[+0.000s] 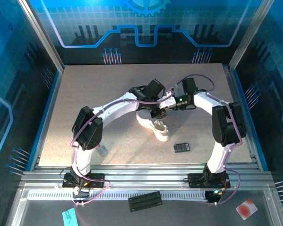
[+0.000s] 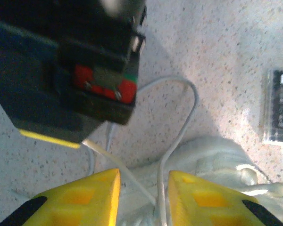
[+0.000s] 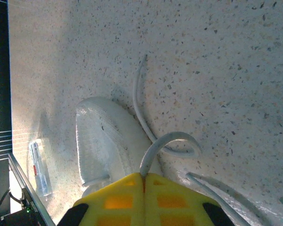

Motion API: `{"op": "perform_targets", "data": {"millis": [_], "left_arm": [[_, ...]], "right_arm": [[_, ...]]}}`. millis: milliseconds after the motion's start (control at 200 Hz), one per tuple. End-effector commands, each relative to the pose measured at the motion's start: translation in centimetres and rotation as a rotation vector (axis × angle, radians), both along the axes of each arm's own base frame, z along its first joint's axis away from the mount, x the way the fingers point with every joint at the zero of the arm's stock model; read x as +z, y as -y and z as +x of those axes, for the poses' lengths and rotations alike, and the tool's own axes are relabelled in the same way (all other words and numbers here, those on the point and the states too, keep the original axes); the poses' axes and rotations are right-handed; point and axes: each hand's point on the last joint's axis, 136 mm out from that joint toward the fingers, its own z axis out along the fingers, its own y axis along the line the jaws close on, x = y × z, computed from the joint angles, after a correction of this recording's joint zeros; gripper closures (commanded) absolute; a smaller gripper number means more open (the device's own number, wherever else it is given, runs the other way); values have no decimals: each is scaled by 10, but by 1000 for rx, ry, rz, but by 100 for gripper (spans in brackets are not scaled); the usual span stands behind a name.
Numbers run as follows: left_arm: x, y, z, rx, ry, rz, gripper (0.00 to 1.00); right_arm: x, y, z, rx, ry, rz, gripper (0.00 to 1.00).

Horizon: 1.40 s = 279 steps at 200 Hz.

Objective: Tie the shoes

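The small white shoe (image 1: 154, 127) lies at the table's middle, heel toward the near side, with its thin laces loose. My left gripper (image 2: 142, 175) hangs just above the shoe (image 2: 212, 157) and is open. Two lace strands (image 2: 160, 188) run through the gap between its yellow fingers (image 2: 92, 195). One of them arcs up in a loop (image 2: 191, 96). My right gripper (image 3: 143, 176) is shut on a lace (image 3: 166, 139) that curls out from its tips beside the shoe (image 3: 104, 136). In the top view both grippers meet over the shoe, left gripper (image 1: 152, 112), right gripper (image 1: 165, 106).
A small flat black rectangle (image 1: 181, 147) lies right of the shoe's heel and shows again as the black rectangle (image 2: 279, 108). A small white tag (image 1: 103, 150) rests near the left arm. The right arm's black wrist housing (image 2: 85, 70) hangs close in front of my left fingers.
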Motion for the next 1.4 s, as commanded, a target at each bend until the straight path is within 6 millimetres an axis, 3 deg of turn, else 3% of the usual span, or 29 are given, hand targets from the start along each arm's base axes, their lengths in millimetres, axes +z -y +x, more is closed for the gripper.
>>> {"op": "perform_targets", "data": {"millis": [0,285,515,605,756,996,1391], "left_arm": [[-13,-15,-4,18,-20,91,65],[-35,-17,-14,3,-102,126,64],[-40,-12,-23,-20,-149,96,61],[-44,-15,-24,-16,-157,111,70],[-34,-13,-22,-5,-135,91,100],[-15,-13,-16,21,-90,9,100],[-4,-14,-14,55,-110,-80,100]], "right_arm": [[10,-2,11,1,20,34,100],[5,0,10,-3,8,27,100],[2,1,10,-8,0,20,100],[2,2,10,-7,3,18,100],[4,3,8,-5,11,13,100],[8,-1,-4,24,41,55,100],[9,0,-27,62,79,65,100]]}}
